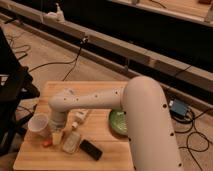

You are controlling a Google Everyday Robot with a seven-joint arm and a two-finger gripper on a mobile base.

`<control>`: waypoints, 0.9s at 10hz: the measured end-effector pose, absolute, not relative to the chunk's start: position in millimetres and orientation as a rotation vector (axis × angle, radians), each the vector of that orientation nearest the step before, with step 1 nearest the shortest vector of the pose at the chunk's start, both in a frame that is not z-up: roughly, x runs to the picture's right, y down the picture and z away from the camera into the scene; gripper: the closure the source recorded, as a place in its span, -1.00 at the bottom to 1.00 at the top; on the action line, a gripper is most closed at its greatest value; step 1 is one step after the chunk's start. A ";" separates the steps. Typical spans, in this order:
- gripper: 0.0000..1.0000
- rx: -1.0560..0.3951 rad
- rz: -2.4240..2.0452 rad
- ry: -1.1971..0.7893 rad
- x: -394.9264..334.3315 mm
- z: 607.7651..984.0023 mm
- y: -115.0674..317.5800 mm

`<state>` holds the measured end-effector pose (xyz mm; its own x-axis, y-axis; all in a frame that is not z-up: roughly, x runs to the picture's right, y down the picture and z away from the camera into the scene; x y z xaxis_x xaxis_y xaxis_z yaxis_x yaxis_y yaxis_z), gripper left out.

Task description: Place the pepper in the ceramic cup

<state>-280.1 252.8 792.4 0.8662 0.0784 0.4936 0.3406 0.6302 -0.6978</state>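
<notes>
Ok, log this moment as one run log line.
gripper: low over table, beside ceramic cup | pepper: on table by gripper, outside cup | task: not done

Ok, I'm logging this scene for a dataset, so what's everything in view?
table: one, light wood, centre.
ceramic cup: one, white, upright on the table's left side.
pepper: one, orange-red, lying in front of the cup.
bottle: one, white, lying mid-table.
container: one, pale, right of the pepper.
slab: one, black, table front.
bowl: one, green, partly behind the arm.
box: one, blue, floor at right.
cables: several, dark, floor.
arm: one, white, stretched left across the table.
end effector: one, pale, low between cup and container, close to the pepper.
</notes>
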 end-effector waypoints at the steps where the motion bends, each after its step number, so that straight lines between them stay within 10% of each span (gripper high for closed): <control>1: 0.32 -0.894 -0.157 -0.521 -284.3 796.9 258.7; 4: 0.91 -0.894 -0.150 -0.531 -287.2 802.9 261.2; 9: 1.00 -0.807 -0.151 -0.522 -269.9 798.1 230.5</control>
<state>-269.9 230.5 798.1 0.8639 0.0665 0.4993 0.3223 0.6888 -0.6493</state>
